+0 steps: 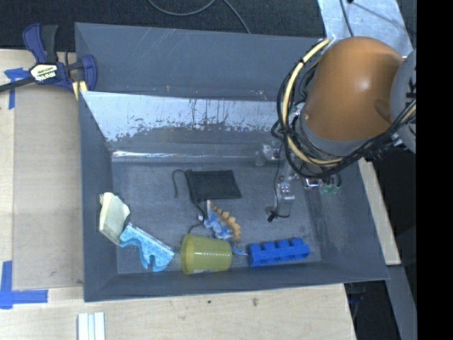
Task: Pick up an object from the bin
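Observation:
My gripper [282, 205] hangs low over the right part of the bin floor, under the arm's orange cover. No thing shows in it. A blue toothed brick [278, 252] lies just below it in the view, against the front wall. To its left sits a small toy of orange and blue beads [221, 223]. A flat black square pouch [211, 185] with a thin cord lies further left on the floor.
A yellow-green cup [205, 253] lies on its side at the front, next to the brick. At the front left lie a light blue plastic piece [146, 246] and a cream-coloured thing [113, 214]. Bare floor stretches along the back wall.

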`<action>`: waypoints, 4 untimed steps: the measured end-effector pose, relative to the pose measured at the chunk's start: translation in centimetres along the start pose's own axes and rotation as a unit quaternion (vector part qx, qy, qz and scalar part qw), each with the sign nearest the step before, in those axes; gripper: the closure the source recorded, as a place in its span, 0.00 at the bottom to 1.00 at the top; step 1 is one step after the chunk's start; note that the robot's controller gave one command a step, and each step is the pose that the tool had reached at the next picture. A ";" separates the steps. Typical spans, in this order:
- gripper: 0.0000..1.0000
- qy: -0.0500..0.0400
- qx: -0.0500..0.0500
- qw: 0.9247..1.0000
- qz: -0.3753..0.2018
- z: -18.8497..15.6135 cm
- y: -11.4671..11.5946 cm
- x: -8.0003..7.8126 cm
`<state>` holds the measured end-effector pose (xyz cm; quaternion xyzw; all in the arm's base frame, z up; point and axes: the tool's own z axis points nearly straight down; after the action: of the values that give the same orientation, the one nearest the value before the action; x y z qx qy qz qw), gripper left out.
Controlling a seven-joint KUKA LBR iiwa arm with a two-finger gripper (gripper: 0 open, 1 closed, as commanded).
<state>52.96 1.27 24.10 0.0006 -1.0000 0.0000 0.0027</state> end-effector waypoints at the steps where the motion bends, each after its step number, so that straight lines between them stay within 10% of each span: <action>1: 0.00 -0.005 0.000 1.000 0.000 -0.5 0.0 -0.1; 4: 0.00 -0.003 0.000 1.000 -0.021 2.2 4.4 -4.8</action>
<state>57.72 5.67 21.89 0.0215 -0.9998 0.0000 0.0001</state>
